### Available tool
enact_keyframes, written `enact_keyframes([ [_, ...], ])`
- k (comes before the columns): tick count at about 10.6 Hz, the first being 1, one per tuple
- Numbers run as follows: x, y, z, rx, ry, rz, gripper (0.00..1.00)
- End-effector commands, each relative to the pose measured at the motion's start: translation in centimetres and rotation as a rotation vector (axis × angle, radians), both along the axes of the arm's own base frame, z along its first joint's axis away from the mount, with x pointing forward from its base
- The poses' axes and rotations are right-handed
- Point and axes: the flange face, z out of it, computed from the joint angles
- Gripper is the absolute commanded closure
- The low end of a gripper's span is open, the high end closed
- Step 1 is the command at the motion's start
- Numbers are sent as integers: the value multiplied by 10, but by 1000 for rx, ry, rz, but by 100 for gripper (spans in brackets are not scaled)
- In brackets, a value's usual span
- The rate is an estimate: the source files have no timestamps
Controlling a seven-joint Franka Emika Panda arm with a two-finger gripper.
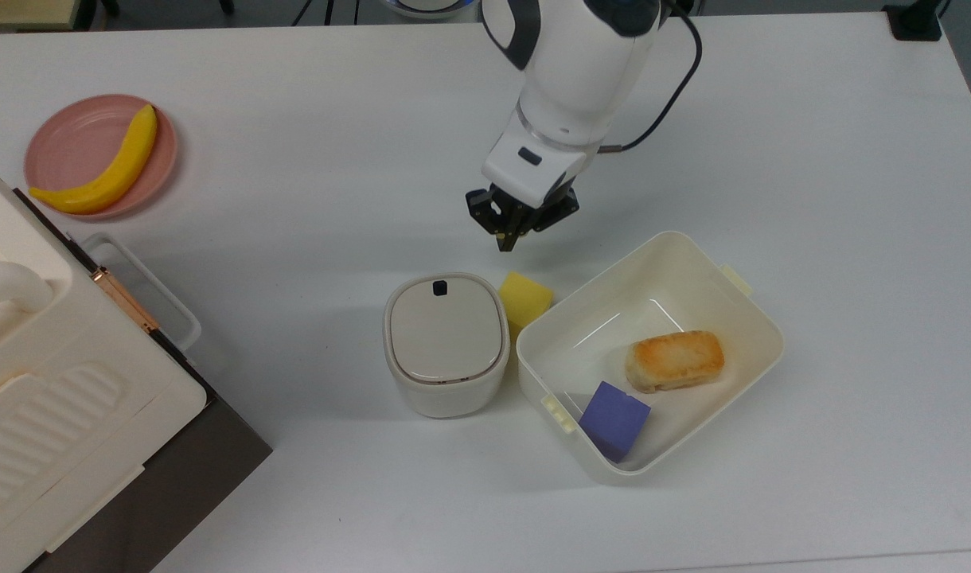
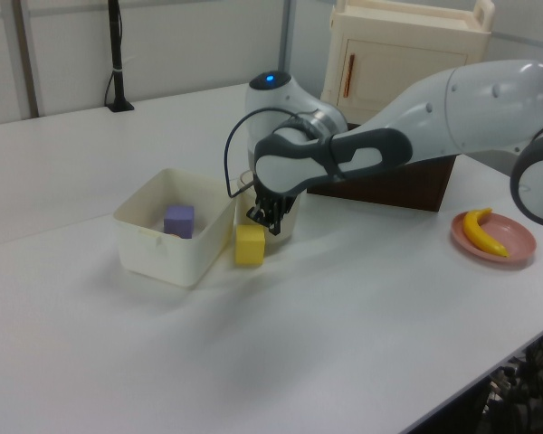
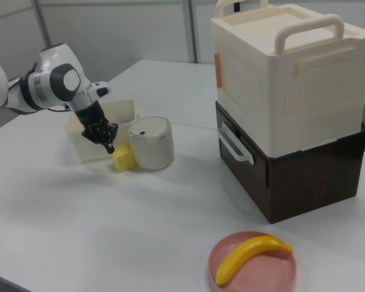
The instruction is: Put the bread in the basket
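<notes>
My gripper [image 1: 507, 241] hangs above the white table [image 1: 294, 159] with nothing in it, its fingers drawn together to a point, tips aimed down. In the top view it sits above the yellow cube [image 1: 525, 301], apart from it; in the left view the gripper [image 2: 270, 222] hovers just over the cube [image 2: 250, 245], and in the right view my gripper [image 3: 109, 146] is just up and to the right view's left of the cube [image 3: 125, 159]. The cube rests on the table, wedged between the lidded canister [image 1: 446, 342] and the near wall of the basket [image 1: 740, 302], touching or nearly touching both. The bread [image 1: 675, 360] lies flat inside the basket, toasted side up, toward the top view's right of the floor. A purple cube [image 1: 614, 420] sits in the same basket, near the corner at the top view's lower left, close to the bread but not touching it. Far off at the top view's left, a banana [image 1: 103, 167] lies on a pink plate [image 1: 64, 131], beside a cream box [image 3: 286, 79] stacked on a dark cabinet [image 3: 310, 176].
</notes>
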Motion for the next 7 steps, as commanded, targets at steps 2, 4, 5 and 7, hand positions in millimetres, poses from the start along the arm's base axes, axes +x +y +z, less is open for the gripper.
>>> enact_keyframes([
  [2,-8,-4,16,38,24,-3,0],
  [4,-1,0,41,80,-17,-19,0],
  [5,7,5,65,153,-54,-48,0],
  [7,16,17,104,230,-126,-77,0],
])
